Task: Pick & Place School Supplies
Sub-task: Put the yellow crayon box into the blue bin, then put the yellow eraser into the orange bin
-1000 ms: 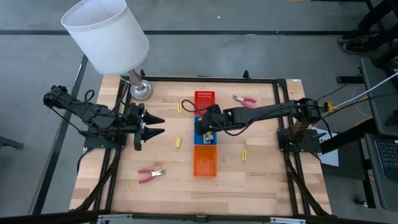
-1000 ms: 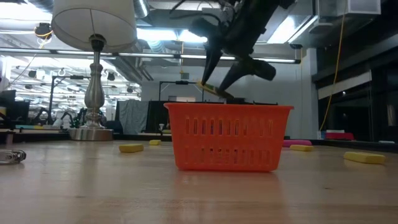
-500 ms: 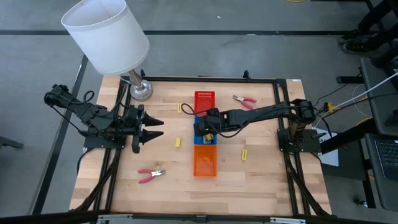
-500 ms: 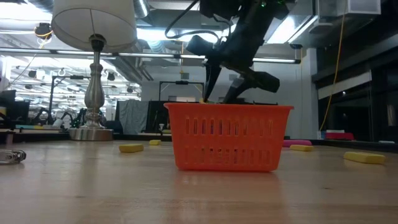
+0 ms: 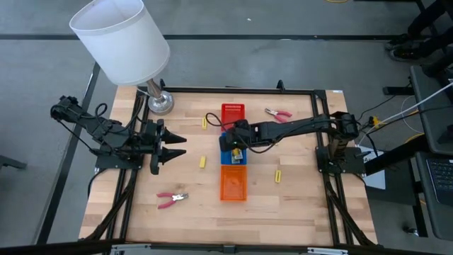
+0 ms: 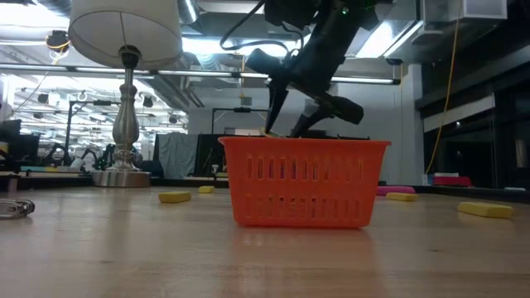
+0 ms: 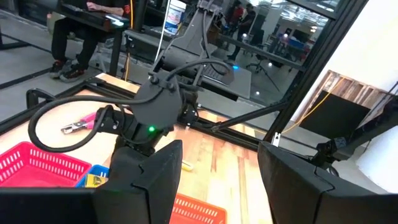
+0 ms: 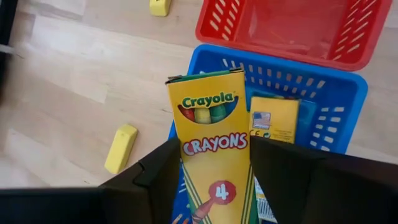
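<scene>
My right gripper [image 5: 236,145] hangs over the blue tray [image 8: 339,93] and is shut on a yellow Crayola crayon box [image 8: 211,118]. A second yellow packet [image 8: 273,118] lies flat in that tray. In the low view the right gripper [image 6: 286,124] shows just above the orange tray [image 6: 302,182]. Yellow sticks [image 5: 202,163] [image 5: 277,176] [image 5: 205,122] lie flat on the table. One red-handled pliers [image 5: 278,113] lies toward the far right, another [image 5: 172,199] toward the near left. My left gripper [image 5: 180,143] waits open at the table's left side. My right gripper pinches the crayon box by its two long side edges, at the box's lower half [image 8: 186,158], one finger [image 8: 155,177] on each side. The fingers point down from above, along the box. The box is lifted clear over the blue tray, its printed face toward the wrist camera.
The red tray [image 5: 232,113], blue tray [image 5: 225,150] and orange tray [image 5: 233,184] stand in a row at the table's middle. A white-shaded lamp [image 5: 124,42] stands at the far left corner on its metal base [image 5: 159,103]. Bare wood lies near and right.
My right gripper has come down with the crayon box toward the blue tray, so that in the low view the box has sunk from well above the orange tray's rim to about rim height. It has stayed shut on the box.
</scene>
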